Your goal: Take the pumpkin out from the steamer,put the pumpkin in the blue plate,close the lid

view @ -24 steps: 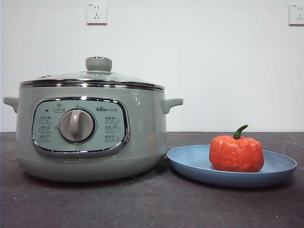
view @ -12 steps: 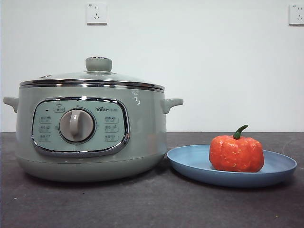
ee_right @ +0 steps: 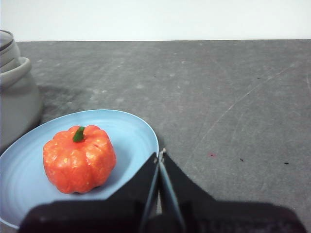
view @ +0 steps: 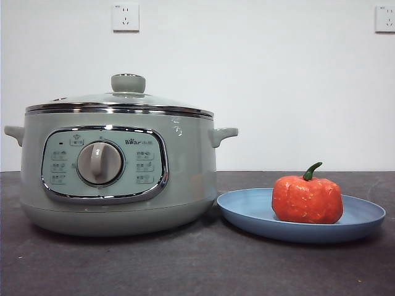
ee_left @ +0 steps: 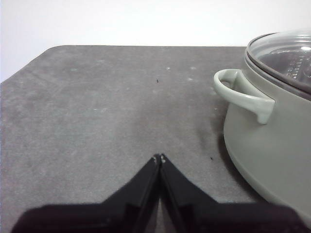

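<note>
The sage-green steamer [view: 117, 176] stands at the left of the table with the glass lid [view: 120, 98] seated on its chrome rim. The pumpkin [view: 307, 198] sits upright on the blue plate [view: 247, 209] to the steamer's right. My left gripper [ee_left: 159, 158] is shut and empty over bare table beside the steamer's side handle [ee_left: 243, 94]. My right gripper [ee_right: 161, 154] is shut and empty, just off the blue plate's rim [ee_right: 146, 131], with the pumpkin [ee_right: 79, 158] a short way from its jaws. Neither gripper shows in the front view.
Dark grey tabletop [view: 197, 265] runs in front of both things. A white wall with two sockets [view: 125, 17] stands behind. The steamer's edge [ee_right: 14, 92] shows beside the plate in the right wrist view.
</note>
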